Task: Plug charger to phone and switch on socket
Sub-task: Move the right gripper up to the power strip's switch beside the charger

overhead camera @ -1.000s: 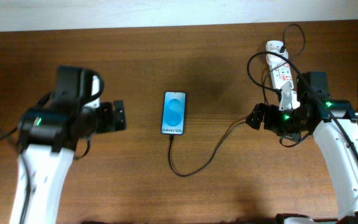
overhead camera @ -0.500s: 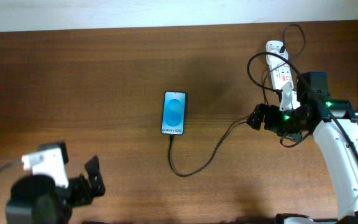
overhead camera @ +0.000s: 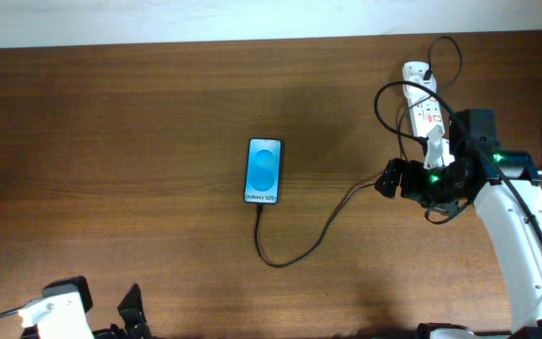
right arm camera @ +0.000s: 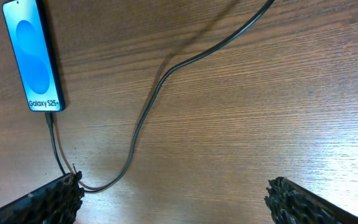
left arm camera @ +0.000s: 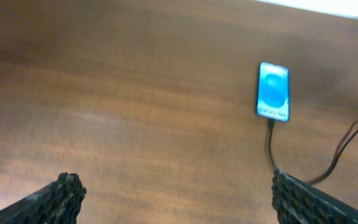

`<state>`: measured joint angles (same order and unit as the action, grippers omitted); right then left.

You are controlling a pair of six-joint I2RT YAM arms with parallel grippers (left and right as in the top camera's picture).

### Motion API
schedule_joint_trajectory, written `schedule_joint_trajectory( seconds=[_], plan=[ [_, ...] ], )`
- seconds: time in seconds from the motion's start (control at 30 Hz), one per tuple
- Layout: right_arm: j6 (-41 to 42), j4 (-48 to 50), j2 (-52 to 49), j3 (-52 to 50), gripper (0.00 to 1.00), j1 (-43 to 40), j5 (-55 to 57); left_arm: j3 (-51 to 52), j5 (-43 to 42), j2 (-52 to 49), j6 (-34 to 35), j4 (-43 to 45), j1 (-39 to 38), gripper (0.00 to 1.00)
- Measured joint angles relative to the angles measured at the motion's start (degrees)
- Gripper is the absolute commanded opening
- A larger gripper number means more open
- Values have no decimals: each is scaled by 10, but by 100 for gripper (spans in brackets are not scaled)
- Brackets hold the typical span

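Phone (overhead camera: 263, 171) is lying face up near the middle of the wooden counter (overhead camera: 158, 113), its blue screen glowing with the lettering at its near end. Running from that near edge, where its small plug tip is meeting the phone, the charger (overhead camera: 318, 235) is looping toward the front of the counter and then curving away to the right, climbing toward the socket (overhead camera: 424, 118). That white strip is sitting close to the counter's far right corner, its near end partly hidden behind the right arm; whether its switches are on cannot be told.

The left gripper (overhead camera: 128, 311) is showing its dark fingers and part of its white wrist at the overhead picture's bottom edge, well apart from the phone, which is lying up and to its right. Its wrist camera is showing the jaws spread wide with nothing between them, the phone small and distant at upper right.

The right gripper (overhead camera: 389, 177) is hovering between phone and socket, just beside the strip's near end and well to the right of the phone, pointing toward it. Its jaws are also standing wide and holding nothing; in its wrist view the phone is lying at upper left and the black cable is sweeping across the wood ahead of the fingers.
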<state>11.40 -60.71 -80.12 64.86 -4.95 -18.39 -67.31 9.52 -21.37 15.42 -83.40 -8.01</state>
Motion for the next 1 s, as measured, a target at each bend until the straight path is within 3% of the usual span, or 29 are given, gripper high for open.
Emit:
schedule_joint_trajectory(
  seconds=[0.3,0.33,0.4,0.57,0.7,1.0],
  plan=[
    [0,-4,0,0,99,0,3,0,0,0,0,-2,0,99],
    [0,-6,0,0,90,0,1,0,0,0,0,-2,0,99],
    [-3,-20,0,0,56,0,-4,0,0,0,0,-2,0,99],
    [-9,-42,0,2,5,-4,-4,0,0,0,0,-2,0,99],
    [-6,-96,-3,45,4,-38,-3,0,0,0,0,-2,0,99],
    [-7,-282,-6,268,4,-159,-2,1,0,0,0,-4,0,99]
  ],
)
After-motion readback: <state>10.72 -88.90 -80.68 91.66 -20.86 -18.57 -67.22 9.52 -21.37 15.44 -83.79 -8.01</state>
